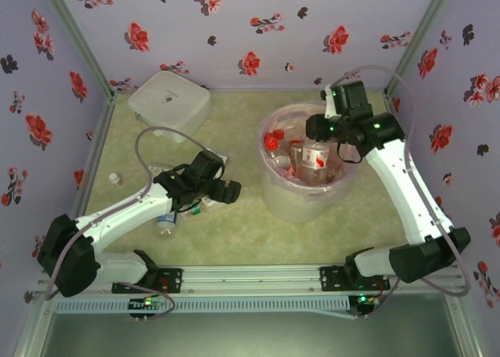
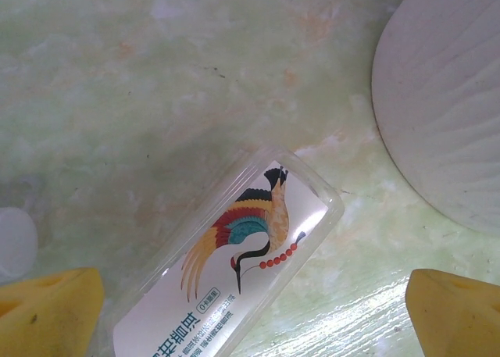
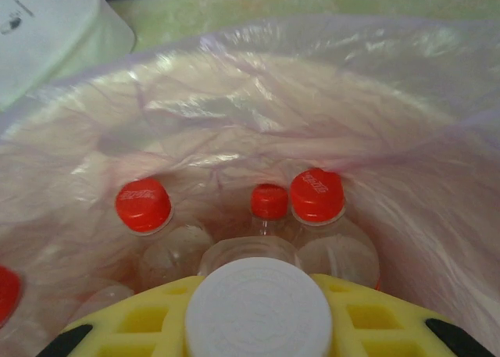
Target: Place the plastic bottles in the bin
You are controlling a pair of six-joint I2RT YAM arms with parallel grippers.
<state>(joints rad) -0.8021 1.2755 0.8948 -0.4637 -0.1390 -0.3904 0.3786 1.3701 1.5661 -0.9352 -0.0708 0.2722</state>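
Plastic bottles [image 3: 316,194] with red caps stand in the pink-lined bin [image 3: 234,99], center frame. Your right gripper [image 3: 258,322] grasps a white-capped bottle [image 3: 258,290] above them. Your left gripper [image 2: 251,314], spread wide, straddles a labelled bottle [image 2: 234,251] lying on the table [image 2: 156,76].

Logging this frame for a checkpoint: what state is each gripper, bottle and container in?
left gripper: open, fingers either side of the crane-label bottle
crane-label bottle: lying on the table, not gripped
right gripper: shut on the white-capped bottle
white-capped bottle: gripped, over the bin
red-capped bottles: in the bin, caps up
bin: open, bag-lined, partly filled
white box: lid on
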